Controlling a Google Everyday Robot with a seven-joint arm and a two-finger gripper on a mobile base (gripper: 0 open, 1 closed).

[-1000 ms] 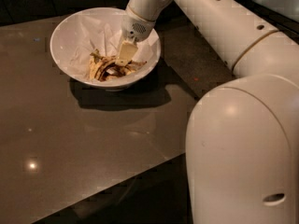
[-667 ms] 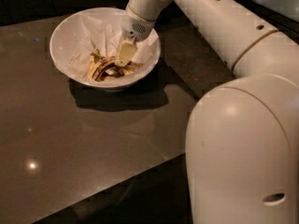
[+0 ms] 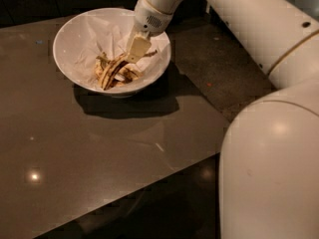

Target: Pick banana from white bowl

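Steeply down into the white bowl point(image 3: 70, 46), claw point(image 3: 136, 49) at the banana point(image 3: 111, 71).

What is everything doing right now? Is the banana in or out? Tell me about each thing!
table: dark, shiny, with the bowl on it.
bowl: upright, not tipped.
paper: crumpled, inside the bowl.
banana: lying in the bowl on the paper, brown-streaked, one end lifted.
tool: down inside the bowl, tip at the banana; it grips one end.
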